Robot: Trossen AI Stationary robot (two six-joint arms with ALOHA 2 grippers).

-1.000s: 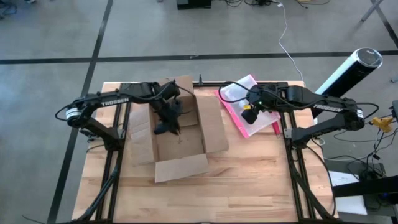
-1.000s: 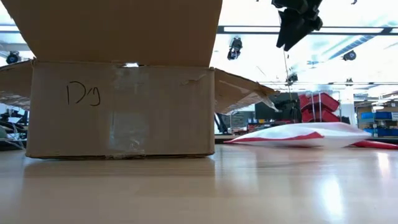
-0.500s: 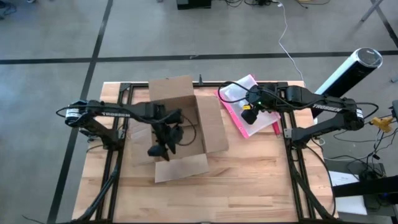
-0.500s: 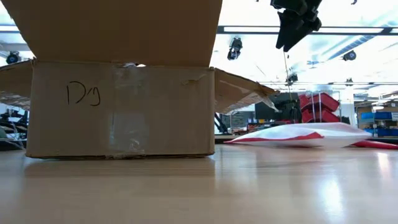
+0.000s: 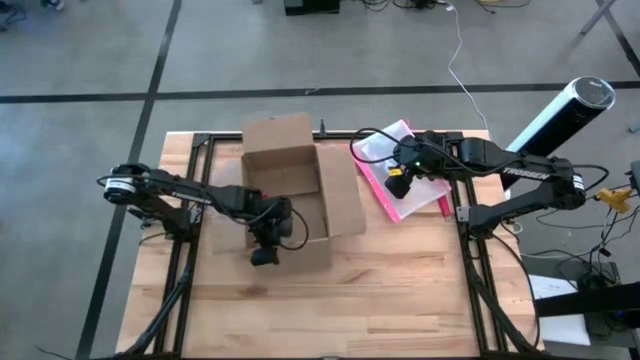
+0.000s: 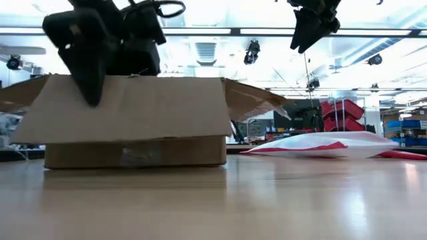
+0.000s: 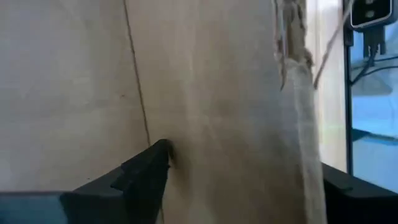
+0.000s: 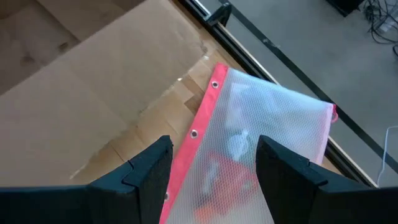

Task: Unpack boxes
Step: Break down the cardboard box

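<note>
Cardboard fills the left wrist view: the left gripper (image 5: 264, 257) presses against the front flap of the brown corrugated box (image 5: 292, 190), its fingers (image 7: 146, 177) spread wide across the matte board. The box sits open at the table's (image 5: 400, 300) eleven o'clock. At two o'clock, the right gripper (image 5: 396, 186) hovers, fingers parted, above the mesh pink-edged pouch (image 8: 249, 162).

A brown corrugated cardboard box (image 5: 290, 190) sat open on the left half of the wooden table. Its far flap lay folded outward, the right flap lay spread outward, and the near flap (image 6: 127, 110) hung folded down over the front wall, covering most of it.
</note>
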